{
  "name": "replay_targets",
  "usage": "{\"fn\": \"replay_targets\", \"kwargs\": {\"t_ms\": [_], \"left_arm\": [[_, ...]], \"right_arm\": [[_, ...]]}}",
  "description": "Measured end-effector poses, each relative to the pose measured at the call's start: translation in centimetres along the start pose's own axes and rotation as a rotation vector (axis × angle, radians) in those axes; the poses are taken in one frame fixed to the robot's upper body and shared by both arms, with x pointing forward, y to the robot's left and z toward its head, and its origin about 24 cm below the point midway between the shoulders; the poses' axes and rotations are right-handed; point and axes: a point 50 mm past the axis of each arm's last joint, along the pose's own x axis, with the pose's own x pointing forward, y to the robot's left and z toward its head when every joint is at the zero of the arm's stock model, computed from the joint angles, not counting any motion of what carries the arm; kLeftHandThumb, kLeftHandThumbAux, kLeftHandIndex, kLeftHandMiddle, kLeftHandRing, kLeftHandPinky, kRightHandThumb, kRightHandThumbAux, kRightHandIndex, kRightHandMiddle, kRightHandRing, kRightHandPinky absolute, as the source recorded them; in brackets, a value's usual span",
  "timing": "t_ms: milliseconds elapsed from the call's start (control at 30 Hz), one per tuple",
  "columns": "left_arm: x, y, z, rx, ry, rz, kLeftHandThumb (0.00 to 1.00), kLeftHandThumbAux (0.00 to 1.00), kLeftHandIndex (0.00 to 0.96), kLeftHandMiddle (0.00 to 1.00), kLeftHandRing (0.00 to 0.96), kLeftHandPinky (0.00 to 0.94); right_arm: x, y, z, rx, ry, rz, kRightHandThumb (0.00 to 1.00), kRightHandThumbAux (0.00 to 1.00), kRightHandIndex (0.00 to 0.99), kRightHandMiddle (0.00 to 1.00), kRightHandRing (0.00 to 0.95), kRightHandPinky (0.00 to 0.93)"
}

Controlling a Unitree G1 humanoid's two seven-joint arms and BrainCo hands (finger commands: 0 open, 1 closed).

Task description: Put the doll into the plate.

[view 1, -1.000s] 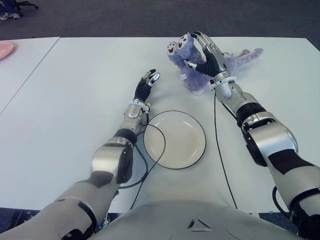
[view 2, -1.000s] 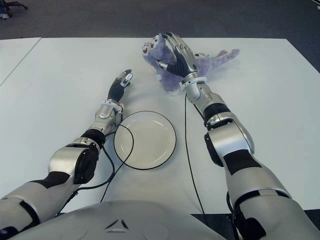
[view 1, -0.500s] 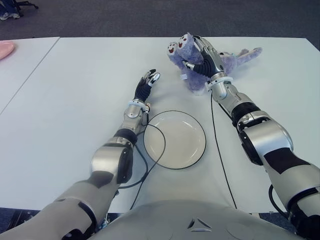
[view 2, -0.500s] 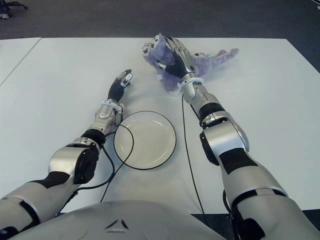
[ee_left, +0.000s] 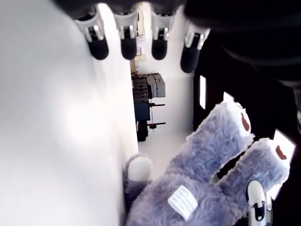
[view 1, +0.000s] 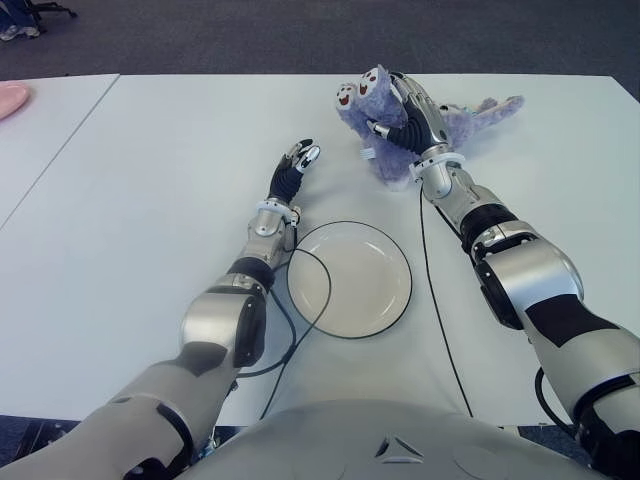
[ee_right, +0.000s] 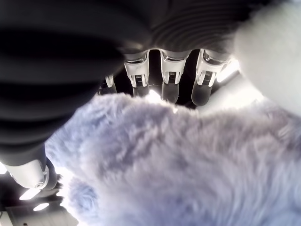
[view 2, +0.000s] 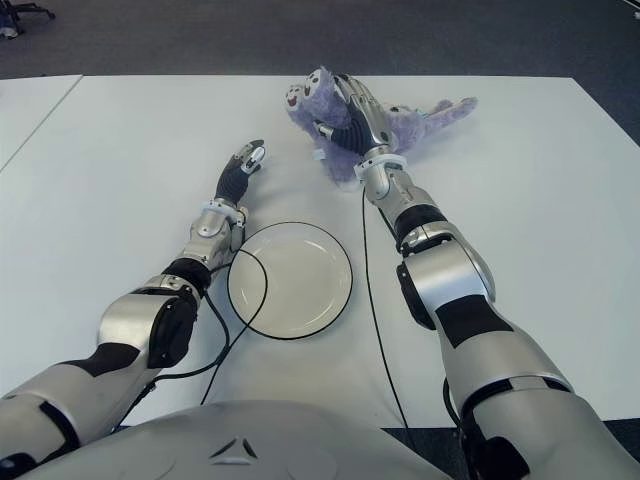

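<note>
Left eye view: the doll [view 1: 395, 125], a purple plush, lies on the white table [view 1: 150, 200] close to its far edge, right of the middle, with a long ear stretched toward the far right corner and two pale-soled feet raised at its left end. The right hand [view 1: 412, 115] is on top of the doll, its fingers [view 1: 403, 92] reaching over the plush toward the feet and its thumb at the nearer side. In the right wrist view the fur fills the space under the palm, the fingertips [ee_right: 169, 84] show straight behind it and the thumb [ee_right: 28, 172] sits on the opposite flank, so the hand is open around the doll. The plate [view 1: 350, 279], white with a dark rim, stands nearer the robot at about the table's middle, well apart from the doll. The left hand [view 1: 297, 160] shows beyond the plate's left edge, left of the doll; in the left wrist view its fingers [ee_left: 127, 44] are straight and hold nothing. A black cable [view 1: 434, 300] runs along the table right of the plate.
</note>
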Motion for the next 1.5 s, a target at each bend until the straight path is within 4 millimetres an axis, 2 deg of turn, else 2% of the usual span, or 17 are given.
{"fn": "replay_targets", "kwargs": {"t_ms": [200,333,433,533,567,633,700,800,900,1000,1100,1200,1500], "left_arm": [[0.0,0.0,0.0,0.000,0.000,0.000,0.000,0.312,0.158,0.043,0.006,0.000],[0.0,0.0,0.0,0.000,0.000,0.000,0.000,0.310,0.163,0.049,0.010,0.000],[0.0,0.0,0.0,0.000,0.000,0.000,0.000,0.311,0.168,0.055,0.015,0.000],[0.0,0.0,0.0,-0.001,0.000,0.000,0.000,0.312,0.172,0.060,0.019,0.000],[0.0,0.0,0.0,-0.001,0.000,0.000,0.000,0.311,0.175,0.062,0.021,0.000],[0.0,0.0,0.0,-0.001,0.000,0.001,0.000,0.311,0.177,0.064,0.022,0.000],[0.0,0.0,0.0,-0.001,0.000,0.001,0.000,0.312,0.180,0.067,0.024,0.000],[0.0,0.0,0.0,-0.001,0.000,0.001,0.000,0.316,0.184,0.069,0.026,0.000],[0.0,0.0,0.0,-0.002,0.000,0.001,0.000,0.322,0.190,0.070,0.028,0.000],[0.0,0.0,0.0,-0.002,0.000,0.001,0.000,0.321,0.194,0.069,0.027,0.000],[0.0,0.0,0.0,-0.002,0.000,0.001,0.000,0.320,0.193,0.065,0.023,0.000],[0.0,0.0,0.0,-0.003,0.000,0.002,0.000,0.321,0.194,0.062,0.020,0.000],[0.0,-0.1,0.0,-0.005,0.001,0.006,0.000,0.345,0.197,0.065,0.020,0.000]], "right_arm": [[0.0,0.8,0.2,0.011,0.033,0.029,0.360,0.496,0.000,0.000,0.000,0.037],[0.0,1.2,0.4,0.026,0.044,0.047,0.369,0.499,0.018,0.000,0.000,0.099],[0.0,1.4,0.5,0.034,0.044,0.066,0.373,0.516,0.090,0.029,0.051,0.188],[0.0,1.5,0.5,0.038,0.045,0.089,0.376,0.537,0.210,0.119,0.133,0.256],[0.0,1.6,0.5,0.039,0.045,0.097,0.378,0.551,0.268,0.169,0.190,0.296],[0.0,1.6,0.5,0.043,0.046,0.115,0.380,0.563,0.320,0.213,0.239,0.331],[0.1,1.6,0.6,0.046,0.046,0.130,0.560,0.652,0.382,0.312,0.335,0.401],[0.2,1.7,0.6,0.047,0.048,0.153,0.644,0.694,0.415,0.409,0.421,0.471],[0.3,1.7,0.7,0.046,0.054,0.172,0.673,0.706,0.432,0.581,0.579,0.594],[0.3,2.0,0.8,0.051,0.062,0.192,0.682,0.710,0.439,0.691,0.688,0.694],[0.3,2.3,1.0,0.064,0.071,0.210,0.461,0.679,0.643,0.766,0.760,0.776],[0.3,2.6,1.1,0.087,0.092,0.226,0.409,0.703,0.716,0.802,0.794,0.802],[0.4,2.6,0.7,0.133,0.152,0.234,0.412,0.769,0.780,0.864,0.854,0.867]]}}
